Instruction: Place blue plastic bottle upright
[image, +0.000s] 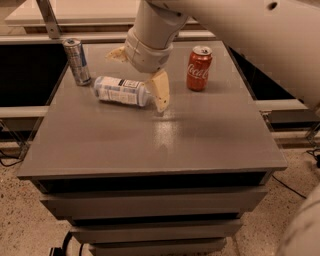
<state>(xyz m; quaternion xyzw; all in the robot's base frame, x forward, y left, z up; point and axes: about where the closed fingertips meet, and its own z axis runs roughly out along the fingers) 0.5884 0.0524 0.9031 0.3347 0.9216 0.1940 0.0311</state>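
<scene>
The blue plastic bottle (120, 90) lies on its side on the grey table top (200, 135), its cap end pointing right and hidden behind a finger. My gripper (139, 75) hangs over the bottle's right end, open, its two tan fingers spread wide. One finger (160, 90) points down just right of the bottle's neck. The other finger (116, 54) sticks out to the left behind and above the bottle. The gripper holds nothing.
A slim silver-blue can (77, 61) stands upright at the table's back left, close to the bottle's base. A red Coca-Cola can (199, 68) stands upright at the back right. A shelf and a metal rail run behind the table.
</scene>
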